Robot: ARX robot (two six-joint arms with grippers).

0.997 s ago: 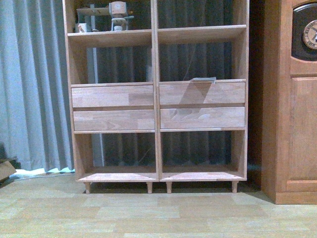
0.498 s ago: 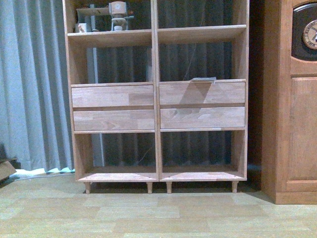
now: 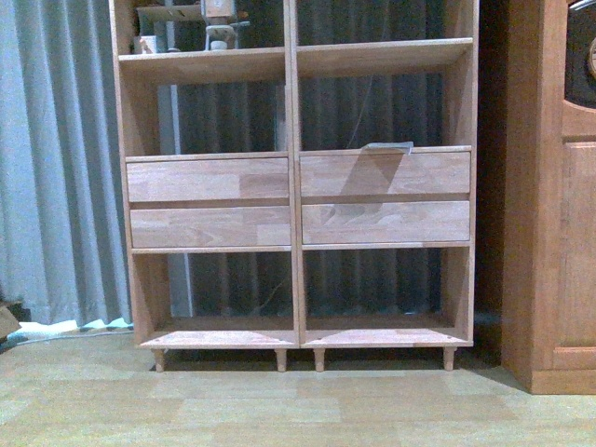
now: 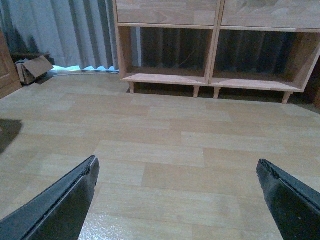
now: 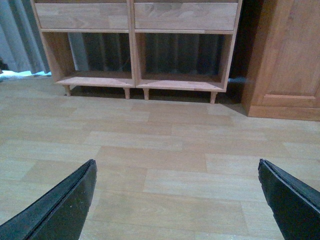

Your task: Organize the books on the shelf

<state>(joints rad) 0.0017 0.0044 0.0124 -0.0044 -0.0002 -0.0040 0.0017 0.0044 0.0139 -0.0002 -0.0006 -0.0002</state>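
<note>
Light natural-wood shelf unit (image 3: 294, 200) is dead ahead. What looks like a thin pale book (image 3: 386, 146) lies flat on the ledge above the top right drawer (image 3: 385, 175). The left claw (image 4: 176, 162) and right claw (image 5: 176, 162) are both spread wide and empty, low over the floor, well apart from the shelf. Guessing it's just lining up.

Front camera squarely faces the shelf (image 3: 293, 186); both wrist cameras, low, share its bottom compartments
</note>
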